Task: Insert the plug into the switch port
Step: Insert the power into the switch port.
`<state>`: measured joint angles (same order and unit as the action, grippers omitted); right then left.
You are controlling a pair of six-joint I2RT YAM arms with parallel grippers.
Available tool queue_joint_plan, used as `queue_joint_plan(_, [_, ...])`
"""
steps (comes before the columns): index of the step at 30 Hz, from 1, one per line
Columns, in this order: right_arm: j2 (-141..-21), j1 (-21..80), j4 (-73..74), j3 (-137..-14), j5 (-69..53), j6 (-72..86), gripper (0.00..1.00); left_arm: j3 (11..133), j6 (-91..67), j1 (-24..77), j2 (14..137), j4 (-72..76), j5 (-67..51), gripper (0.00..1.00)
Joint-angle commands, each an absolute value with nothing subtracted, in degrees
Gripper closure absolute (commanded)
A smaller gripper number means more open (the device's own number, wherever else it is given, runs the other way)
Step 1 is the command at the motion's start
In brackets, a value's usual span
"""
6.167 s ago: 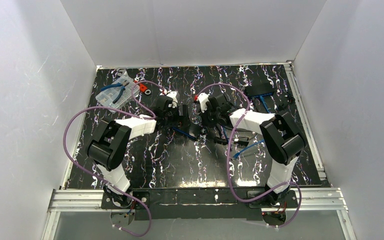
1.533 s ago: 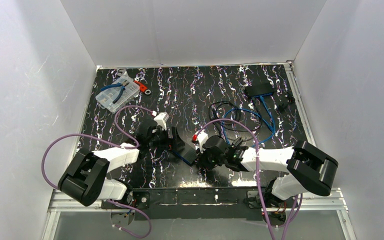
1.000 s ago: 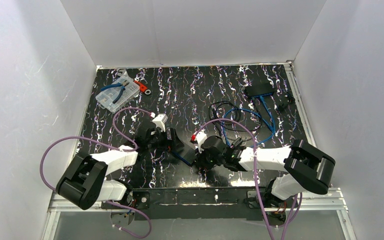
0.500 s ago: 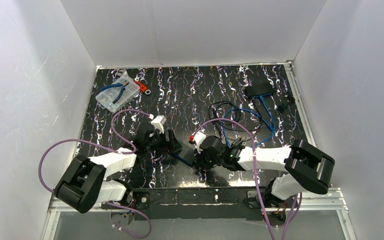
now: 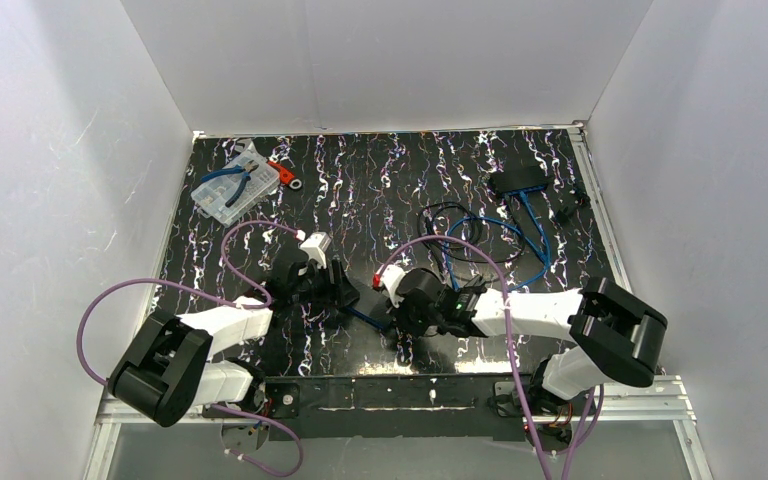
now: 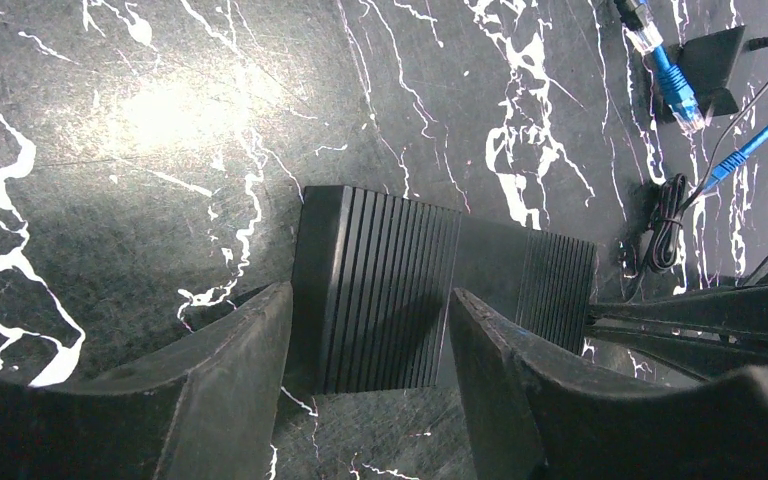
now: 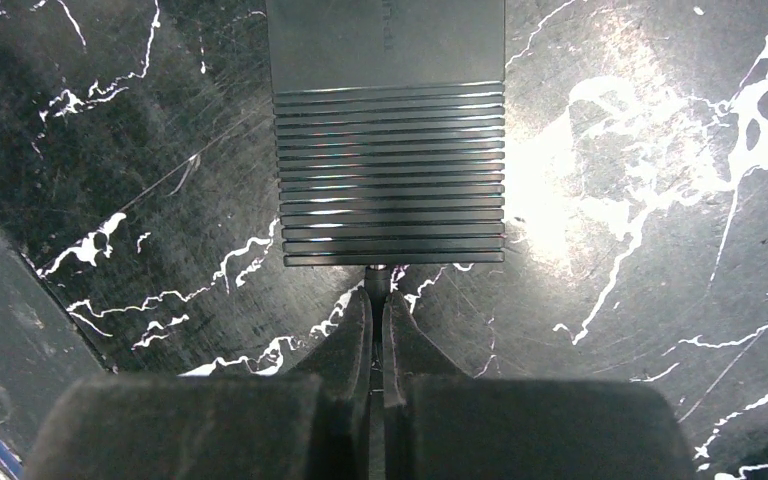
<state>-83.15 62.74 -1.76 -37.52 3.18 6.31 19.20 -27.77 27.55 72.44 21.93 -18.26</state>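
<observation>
**Switch sits between both grippers; plug not made out**

Switch (image 6: 410,290) lies flat on the table (image 6: 110,150). Left gripper (image 6: 370,300) is over one end of the switch, jaws apart. One finger is at the switch's end edge and the other across its top; contact unclear. Right gripper (image 7: 380,300) is at the opposite end, fingers pressed together, tips at the switch's edge. Something small and dark sits at the tips; can't tell if it's the plug.

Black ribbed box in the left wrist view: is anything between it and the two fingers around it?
Nothing visible is. The switch lies directly beyond the left gripper, framed by its spread fingers.
</observation>
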Motion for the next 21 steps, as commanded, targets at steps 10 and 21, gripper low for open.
queue_joint_plan(10, [-85.0,62.3,-10.5,-47.5,1.7,-5.0,0.99,15.6,-31.7,31.6,72.0,16.1,-25.1,0.48])
queue_joint_plan(21, [-86.9,61.1,-14.1,-50.3,-4.8,-9.8,0.99,15.3,-33.9,35.9,72.1,17.7,-23.7,0.51])
